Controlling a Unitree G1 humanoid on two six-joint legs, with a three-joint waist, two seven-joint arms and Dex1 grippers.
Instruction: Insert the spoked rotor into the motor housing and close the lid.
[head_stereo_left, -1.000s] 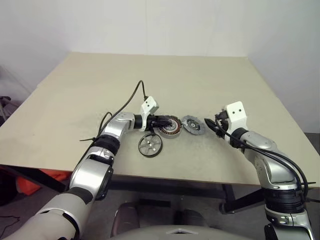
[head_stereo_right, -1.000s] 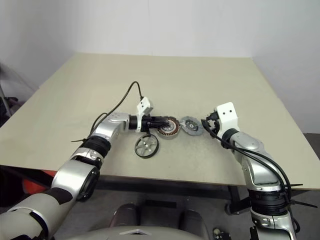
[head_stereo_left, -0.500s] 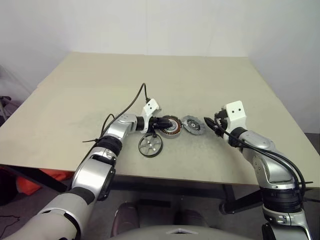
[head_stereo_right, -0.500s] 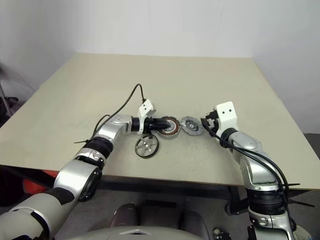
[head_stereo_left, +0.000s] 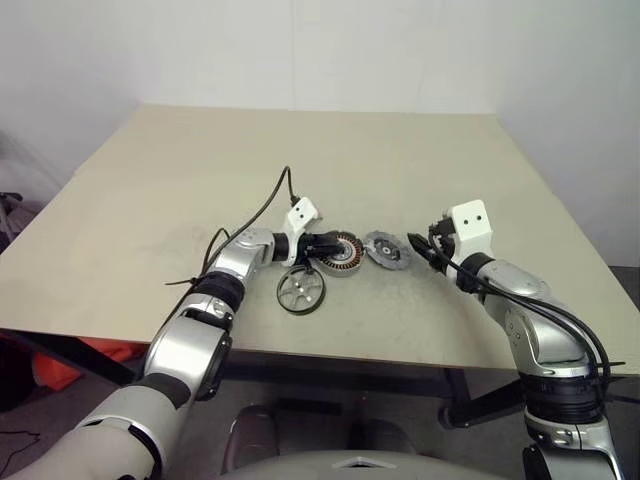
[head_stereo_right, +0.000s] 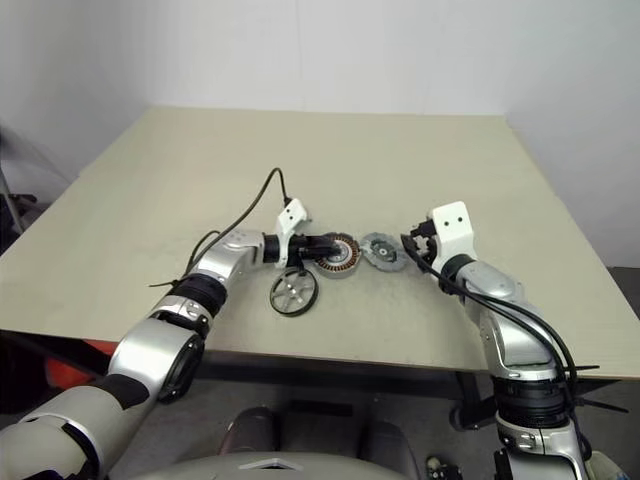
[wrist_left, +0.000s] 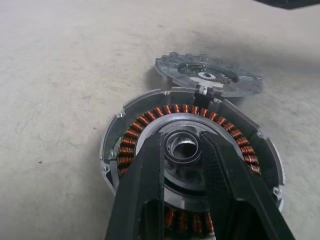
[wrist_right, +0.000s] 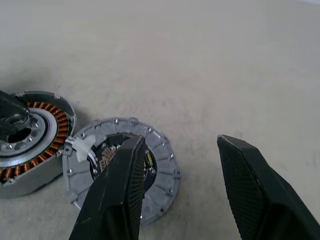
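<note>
The motor housing (head_stereo_left: 342, 254), a silver puck with copper windings (wrist_left: 150, 117), lies mid-table. My left gripper (head_stereo_left: 322, 245) reaches over it from the left, and in the left wrist view its fingers (wrist_left: 150, 170) are slightly open at either side of the central hub. The lid (head_stereo_left: 386, 250), grey and notch-edged, lies flat against the housing's right side, inner face up (wrist_right: 160, 165). My right gripper (head_stereo_left: 418, 248) hangs open just right of the lid, with nothing between its fingers (wrist_right: 125, 185). The spoked rotor (head_stereo_left: 301, 290) lies flat on the table in front of the housing.
The beige table (head_stereo_left: 400, 160) stretches wide behind and to both sides of the parts. A black cable (head_stereo_left: 262, 205) loops up from my left wrist. The table's front edge runs close below the rotor.
</note>
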